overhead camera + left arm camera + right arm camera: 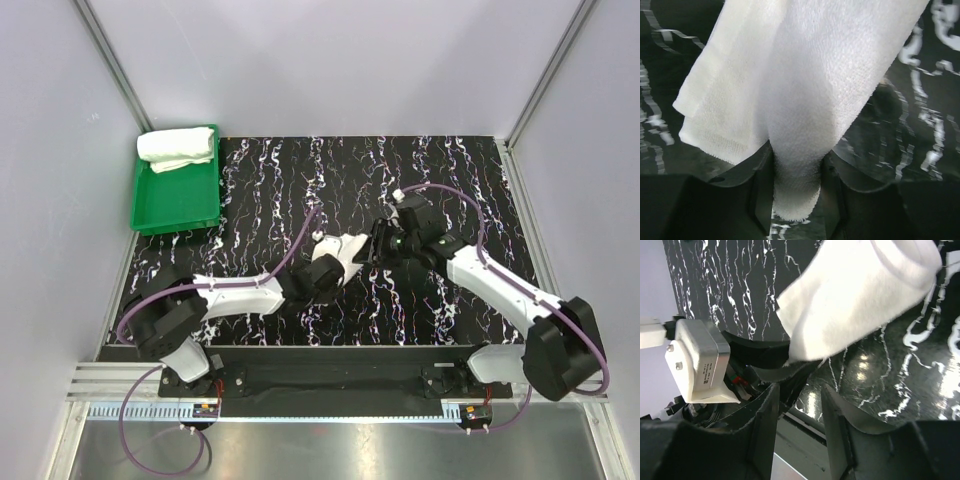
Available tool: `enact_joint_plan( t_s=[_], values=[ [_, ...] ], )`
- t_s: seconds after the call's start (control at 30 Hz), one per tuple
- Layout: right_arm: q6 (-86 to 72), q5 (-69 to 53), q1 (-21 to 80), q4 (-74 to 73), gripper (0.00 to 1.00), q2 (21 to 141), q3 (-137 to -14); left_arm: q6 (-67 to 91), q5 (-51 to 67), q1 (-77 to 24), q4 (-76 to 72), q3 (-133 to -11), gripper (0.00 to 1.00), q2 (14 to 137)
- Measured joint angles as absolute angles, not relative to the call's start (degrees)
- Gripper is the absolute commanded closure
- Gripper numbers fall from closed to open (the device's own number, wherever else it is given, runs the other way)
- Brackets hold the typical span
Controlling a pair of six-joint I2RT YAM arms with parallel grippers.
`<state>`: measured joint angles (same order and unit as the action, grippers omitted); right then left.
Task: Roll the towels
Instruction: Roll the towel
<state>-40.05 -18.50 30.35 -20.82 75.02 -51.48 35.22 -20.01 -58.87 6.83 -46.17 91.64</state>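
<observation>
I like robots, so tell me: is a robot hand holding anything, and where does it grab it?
The left gripper pinches the white towel by a bunched part near one end. The right gripper is open and holds nothing.

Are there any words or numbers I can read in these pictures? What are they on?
Tiny dark print on the white box: too small and blurred to read.
On the towel, the green tray and the table: no words or numbers.
</observation>
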Motion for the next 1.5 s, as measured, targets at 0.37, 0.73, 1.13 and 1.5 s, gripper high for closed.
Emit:
enact_joint_plan(
  t_s=[0.37,0.73,1.13,1.5],
  values=[
    [-39.5,-17.6,28.1,-23.0,0.52,67.6,-46.5,42.7,7.2,-58.9,1.6,-48.5,0.67,94.7],
    [-41.7,-18.9,28.1,-22.9,0.52,61.3,-41.3,48.2,23.0,-54.6,0.7,-50.3,0.67,99.1],
    [-46.4,-19.0,28.1,-13.7,0.59,58.9,-29.2,51.0,34.5,-49.5,-5.0,-49.0,0.67,102.7],
    [-46.8,-19.2,28.1,-3.1,0.61,71.1,-28.9,52.3,43.2,-45.8,-9.8,-48.4,0.60,106.6]
  ],
)
